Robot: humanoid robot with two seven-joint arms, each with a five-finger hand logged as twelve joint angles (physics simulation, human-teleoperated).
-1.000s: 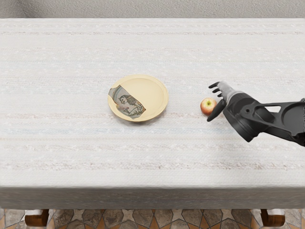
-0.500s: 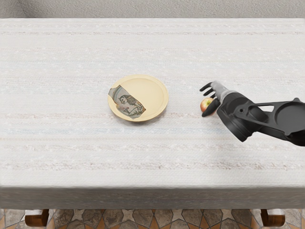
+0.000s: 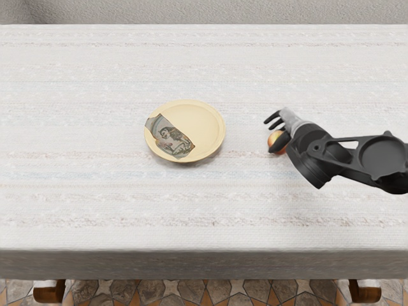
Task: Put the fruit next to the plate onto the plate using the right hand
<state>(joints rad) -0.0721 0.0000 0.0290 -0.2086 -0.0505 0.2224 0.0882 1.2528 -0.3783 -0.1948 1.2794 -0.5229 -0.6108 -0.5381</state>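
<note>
Head view, single arm working. Right hand [image 3: 284,130] comes in from the desk's [image 3: 95,191] right edge and sits over the apple [image 3: 274,138], covering most of it; only a sliver of red shows on the side facing the plate.

Cannot tell if the hand is clenched on the fruit or not; the palm hides the contact.

Apple rests on the desk, well apart from the plate [image 3: 203,118], between it and the right edge. Plate lies near the desk's middle.

Judgement: the side-on approach leaves a clear path toward the plate. Step in hand: securing the grasp. Lift and carry not yet done.
</note>
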